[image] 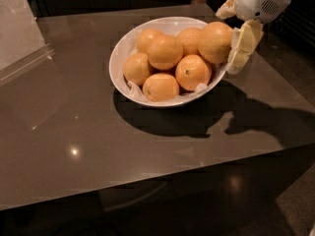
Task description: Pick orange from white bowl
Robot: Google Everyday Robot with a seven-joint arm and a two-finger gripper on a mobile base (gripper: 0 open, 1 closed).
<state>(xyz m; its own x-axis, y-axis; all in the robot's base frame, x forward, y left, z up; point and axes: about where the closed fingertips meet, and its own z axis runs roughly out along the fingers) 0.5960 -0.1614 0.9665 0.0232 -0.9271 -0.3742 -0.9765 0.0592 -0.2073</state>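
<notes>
At your far left a pale, upright panel [17,26] stands at the edge of the dark grey surface [64,112], and a small spot of light glints on the surface in front of it. Moving right, you come to the white bowl [118,58], which sits on the back half of the surface and throws a broad shadow [167,117] toward you. Crumpled white paper [134,87] shows along its inner wall, between the fruit and the rim.

You can count six smaller oranges [165,52] heaped in the bowl, all touching one another. One of them, the dotted orange [192,72] at the front right of the pile, shows a dark stem dot.

The orange [214,42], paler and bigger than the rest, sits highest of all at the bowl's right side. It rests against the fruit beside it and stands above the rim.

The hand [227,41] is right there, reaching in from the top right corner under its white wrist housing [261,1]. Its pale yellow fingers [245,43] straddle the orange, one at the near right side and the other showing behind the top. The hand is open beside the orange. Its shadow falls on the surface to the right of the bowl.
</notes>
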